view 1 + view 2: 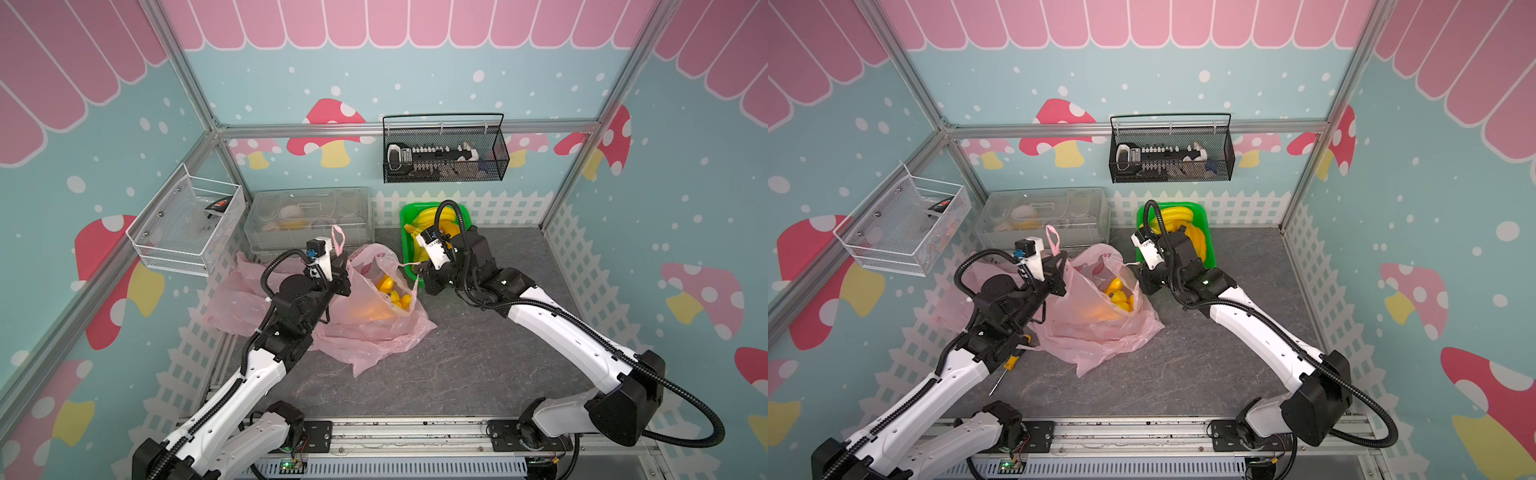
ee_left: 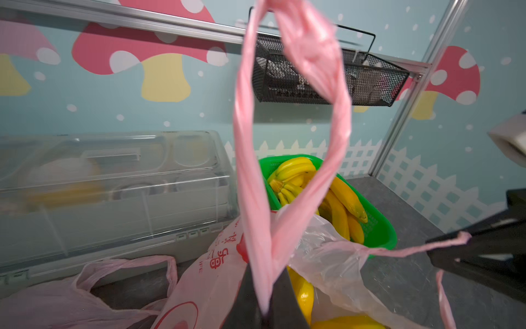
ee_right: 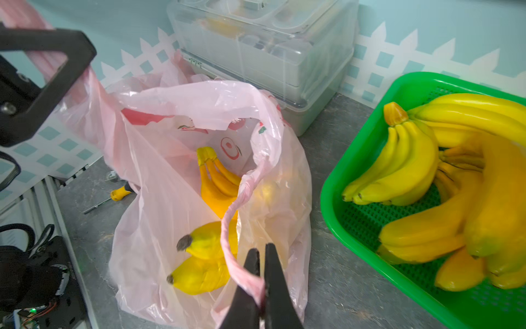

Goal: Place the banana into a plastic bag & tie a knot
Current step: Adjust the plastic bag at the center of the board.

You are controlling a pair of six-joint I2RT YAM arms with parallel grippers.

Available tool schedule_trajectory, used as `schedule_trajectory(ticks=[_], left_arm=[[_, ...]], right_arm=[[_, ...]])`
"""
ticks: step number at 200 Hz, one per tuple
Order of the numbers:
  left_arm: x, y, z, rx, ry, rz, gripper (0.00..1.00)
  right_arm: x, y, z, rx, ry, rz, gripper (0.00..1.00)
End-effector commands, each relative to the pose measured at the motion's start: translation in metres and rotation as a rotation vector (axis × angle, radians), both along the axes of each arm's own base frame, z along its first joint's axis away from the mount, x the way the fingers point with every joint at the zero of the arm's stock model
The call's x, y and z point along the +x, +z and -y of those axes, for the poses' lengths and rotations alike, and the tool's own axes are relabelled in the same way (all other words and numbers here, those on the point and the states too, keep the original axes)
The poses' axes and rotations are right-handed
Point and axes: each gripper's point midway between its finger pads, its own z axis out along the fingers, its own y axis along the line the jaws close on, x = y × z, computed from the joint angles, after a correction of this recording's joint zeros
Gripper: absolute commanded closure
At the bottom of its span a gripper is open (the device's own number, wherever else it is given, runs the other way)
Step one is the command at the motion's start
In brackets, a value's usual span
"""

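Two claws, two handles: both grips are made. The left gripper (image 1: 340,264) is closed flat on the root of the bag's left handle (image 2: 287,114), and the loop stands upright above the jaws. The right gripper (image 3: 262,273) is pinched thin on the right handle (image 3: 230,225), a twisted strip drawn taut. Several bananas lie inside the pink bag (image 1: 370,332), low under the open mouth and between the two claws. Key relation, in a top view: the right handle runs roughly along the three-to-nine line, and the left loop sits at about nine o'clock from the right gripper, near but apart. Judgement: loading is done and the knot is not begun. The next move likely calls for crossing the two strips over the mouth, and neither arm is clearly nearer. Risk: the thin film may tear or slip. The green basket (image 1: 404,232) of spare bananas sits at one o'clock from the bag, just beside the right gripper.
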Motion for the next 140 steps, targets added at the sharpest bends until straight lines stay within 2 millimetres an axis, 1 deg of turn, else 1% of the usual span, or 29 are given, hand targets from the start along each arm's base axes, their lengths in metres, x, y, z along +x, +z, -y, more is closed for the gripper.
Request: schedule_trajectory(ticks=[1, 24, 45, 74, 95, 115, 130, 140], left_arm=[[-0.007, 0.033, -0.009, -0.042, 0.026, 0.035, 1.00], [-0.017, 0.055, -0.004, -0.071, -0.026, 0.063, 1.00], [-0.028, 0.079, -0.001, -0.080, -0.056, 0.094, 1.00], [-0.043, 0.111, 0.003, -0.100, -0.106, 0.133, 1.00], [-0.056, 0.128, 0.016, -0.123, -0.181, 0.151, 1.00], [-0.067, 0.136, 0.035, -0.134, -0.259, 0.157, 1.00], [-0.073, 0.140, 0.050, -0.147, -0.311, 0.154, 1.00], [-0.076, 0.139, 0.063, -0.160, -0.352, 0.135, 1.00]], right_arm=[[0.006, 0.035, -0.007, 0.059, -0.026, 0.070, 1.00], [0.002, 0.069, 0.001, 0.089, -0.039, 0.130, 1.00], [-0.008, 0.107, 0.012, 0.124, -0.047, 0.189, 1.00], [-0.025, 0.144, 0.026, 0.157, -0.050, 0.228, 1.00], [-0.040, 0.159, 0.042, 0.161, -0.062, 0.250, 1.00], [-0.054, 0.169, 0.062, 0.146, -0.092, 0.273, 1.00], [-0.063, 0.171, 0.077, 0.123, -0.115, 0.284, 1.00], [-0.069, 0.170, 0.086, 0.105, -0.128, 0.285, 1.00]])
